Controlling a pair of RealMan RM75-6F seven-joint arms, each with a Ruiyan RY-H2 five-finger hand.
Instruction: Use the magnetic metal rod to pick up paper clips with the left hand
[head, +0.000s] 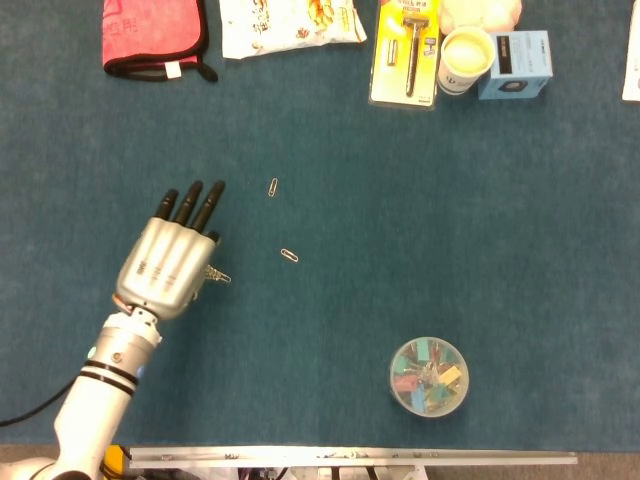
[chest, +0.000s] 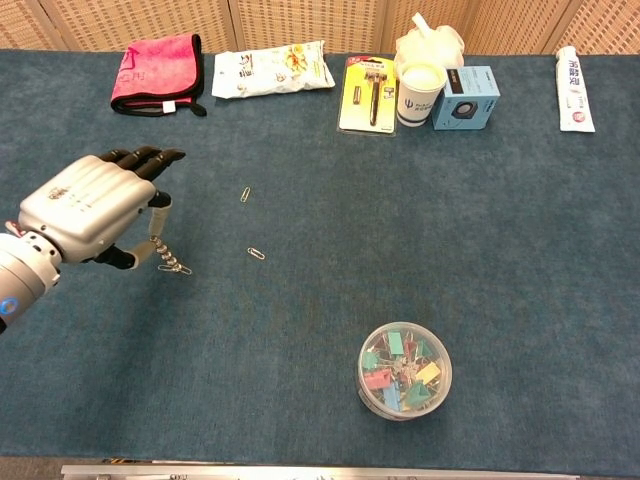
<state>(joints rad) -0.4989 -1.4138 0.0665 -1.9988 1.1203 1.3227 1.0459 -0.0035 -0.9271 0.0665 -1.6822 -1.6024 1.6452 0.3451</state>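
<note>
Left hand (chest: 85, 208) fingers hold magnetic rod (chest: 155, 232), paper clips (chest: 174, 267) hanging at tip; two loose clips (chest: 257, 253) on bench (chest: 500, 230).

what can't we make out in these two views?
- Magnetic rod: in the head view the left hand covers part of it; only its lower end and the clips at its tip show.
- Clip count on the rod tip: too small in the chest view.
- Contents of the clear tub: a coloured jumble in both views.
- Right hand: in neither view.
</note>
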